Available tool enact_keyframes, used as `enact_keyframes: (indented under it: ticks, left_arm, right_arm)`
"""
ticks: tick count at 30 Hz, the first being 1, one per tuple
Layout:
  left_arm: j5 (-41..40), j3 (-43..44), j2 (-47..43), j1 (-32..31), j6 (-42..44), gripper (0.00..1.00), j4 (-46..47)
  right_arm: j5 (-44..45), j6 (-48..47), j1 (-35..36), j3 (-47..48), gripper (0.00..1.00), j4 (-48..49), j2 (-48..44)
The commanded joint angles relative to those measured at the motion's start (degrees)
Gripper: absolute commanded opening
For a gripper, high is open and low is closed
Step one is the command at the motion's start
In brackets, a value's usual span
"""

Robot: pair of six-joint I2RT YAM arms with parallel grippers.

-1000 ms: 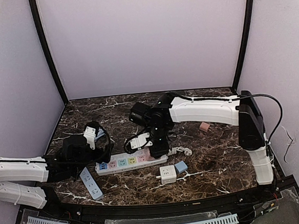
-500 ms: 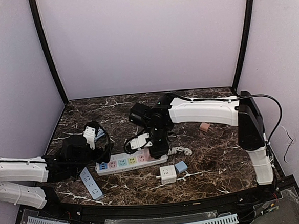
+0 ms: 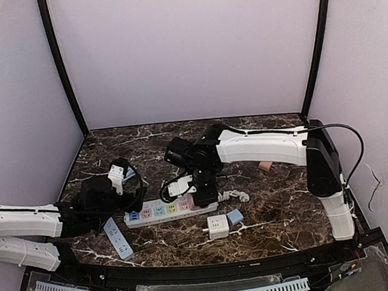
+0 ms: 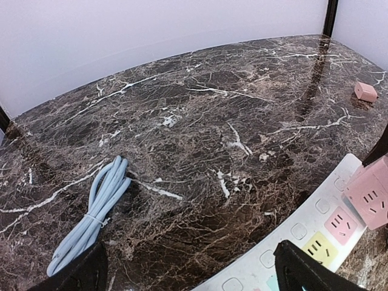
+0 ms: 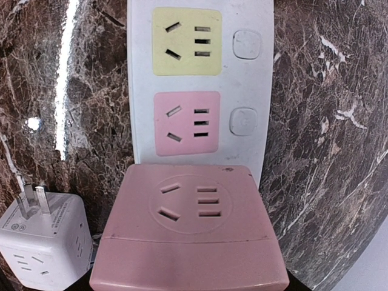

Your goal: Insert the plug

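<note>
Pink moulded plastic is being judged as the make of the plug [image 5: 189, 224], a cube adapter that is being held at the right end of the strip [image 5: 140, 91], just short of the bare pink and yellow sockets. Whether its pins are being seated already cannot be told, since its underside is hidden. It is being reckoned light and stiff, with smooth, slightly rounded sides that are likely being made slippery under a sideways push. For that reason two opposite flat side faces are being favoured as the place to take hold, with the cube kept square so the pins are being driven straight. The right gripper [image 3: 194, 197] is being seen clenched around the plug on those faces. The strip itself is being judged light enough to slide or tip when pressed. The left gripper [image 4: 194, 273] is being kept spread wide over the strip's left part, grasping nothing. A white cube [image 5: 42, 242] is lying just beside the plug, and a blue cable [image 4: 97, 212] is lying well apart on the marble.
</note>
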Motion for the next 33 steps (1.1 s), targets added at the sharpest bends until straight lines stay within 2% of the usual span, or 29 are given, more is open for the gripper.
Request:
enact_keyframes:
  ticks: [1, 20, 28, 30, 31, 33]
  left_arm:
    - [0.02, -1.25, -1.45, 0.23, 0.34, 0.96, 0.04]
    - [-0.02, -1.42, -1.51, 0.27, 0.65, 0.95, 0.51]
    - [-1.06, -1.87, -2.27, 0.3, 0.92, 0.95, 0.51]
    - [-1.24, -1.93, -2.67, 0.24, 1.03, 0.95, 0.51]
    - [-1.24, -1.94, -2.79, 0.24, 1.04, 0.95, 0.45]
    - [-1.14, -2.02, -3.24, 0.26, 1.06, 0.95, 0.39]
  right_arm:
    - [1.05, 0.37, 0.62, 0.86, 0.0, -0.82, 3.16]
    - [0.37, 0.51, 1.29, 10.93, 0.0, -5.09, 16.43]
    - [1.53, -0.91, 1.45, 11.43, 0.01, -3.4, 16.41]
    - [2.01, -0.74, 1.42, 11.22, 0.15, -1.65, 14.07]
    - [2.15, -0.71, 1.36, 10.91, 0.3, -0.77, 12.74]
    - [2.23, -1.05, 1.41, 8.91, 0.51, 1.48, 9.73]
